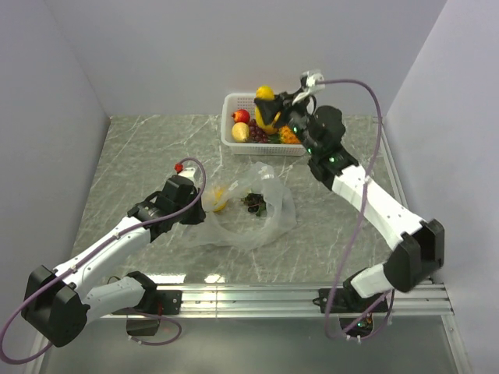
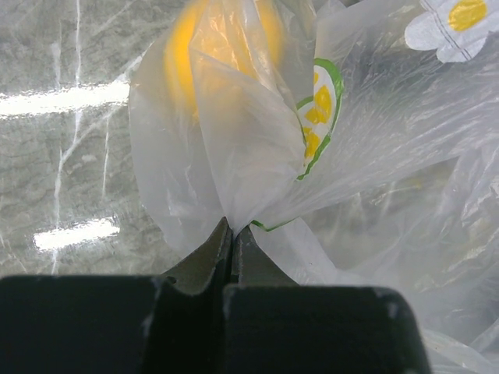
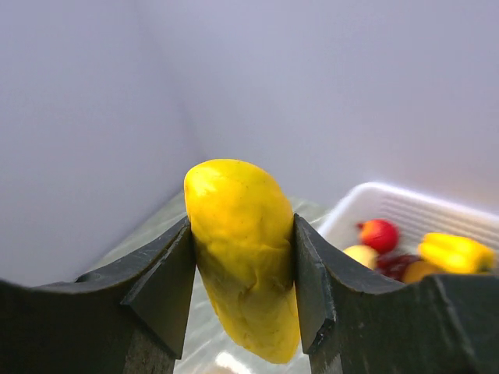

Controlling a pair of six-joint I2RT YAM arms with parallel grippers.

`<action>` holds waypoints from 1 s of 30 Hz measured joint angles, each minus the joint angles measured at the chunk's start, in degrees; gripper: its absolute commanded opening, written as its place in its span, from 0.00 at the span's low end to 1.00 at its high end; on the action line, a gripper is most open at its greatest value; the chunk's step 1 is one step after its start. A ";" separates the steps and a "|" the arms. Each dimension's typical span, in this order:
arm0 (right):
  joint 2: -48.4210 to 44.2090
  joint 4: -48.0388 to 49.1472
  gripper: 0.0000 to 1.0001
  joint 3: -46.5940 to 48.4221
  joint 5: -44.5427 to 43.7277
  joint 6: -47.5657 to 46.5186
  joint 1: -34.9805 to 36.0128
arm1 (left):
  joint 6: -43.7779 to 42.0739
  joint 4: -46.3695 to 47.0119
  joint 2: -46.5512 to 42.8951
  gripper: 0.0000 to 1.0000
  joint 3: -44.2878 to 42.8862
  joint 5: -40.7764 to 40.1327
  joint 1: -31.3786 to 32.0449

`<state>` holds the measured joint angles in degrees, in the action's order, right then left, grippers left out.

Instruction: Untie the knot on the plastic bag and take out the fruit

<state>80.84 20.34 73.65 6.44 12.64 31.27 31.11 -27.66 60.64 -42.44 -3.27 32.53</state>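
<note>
Between the right fingers (image 3: 156, 288), a yellow fruit (image 3: 242, 249) (oblong, dimpled) sits clamped.

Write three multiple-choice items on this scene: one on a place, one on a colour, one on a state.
1. Where does the white basket stand?
A. at the far side of the table, near the back wall
B. between the arm bases
C. at the near left corner

2. What colour is the fruit in the right gripper?
A. red
B. yellow
C. purple

3. What is the left gripper doing?
A. hanging open over the basket
B. shut on a fold of the plastic bag
C. holding a banana

Key:
1 A, the top view shows it by the back wall.
2 B, the right wrist view shows yellow between the fingers.
3 B, the left wrist view shows the fingers closed on the film.
</note>
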 measured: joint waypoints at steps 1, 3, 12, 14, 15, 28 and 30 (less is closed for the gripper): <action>2.47 0.28 0.00 2.12 -1.22 0.68 -1.55 | 0.00 0.00 -0.02 0.01 0.00 0.13 0.00; 7.26 0.66 0.00 5.46 -2.62 1.66 -3.85 | -0.02 0.00 -0.02 0.01 0.00 0.44 -0.04; 32.46 -1.18 0.62 15.74 -5.42 6.64 -9.94 | -0.33 0.13 -0.02 0.01 0.00 0.50 -0.44; 36.13 -2.40 0.77 17.35 -5.55 7.45 -10.12 | -0.44 0.26 -0.02 0.01 0.00 0.50 -0.66; 37.68 -2.82 0.84 18.05 -5.60 7.65 -10.12 | -0.46 0.35 -0.02 0.01 0.00 0.50 -0.81; 26.69 -8.11 0.90 14.34 -7.08 4.72 -10.32 | -1.31 -1.57 0.70 0.01 -4.87 0.33 -1.60; 19.87 -8.96 0.90 10.64 -7.19 3.87 -10.32 | -2.05 -2.71 1.40 0.01 -10.19 -0.20 -1.44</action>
<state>100.71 11.38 84.29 -0.75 16.51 20.95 29.06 -30.37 62.04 -52.62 -3.46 31.09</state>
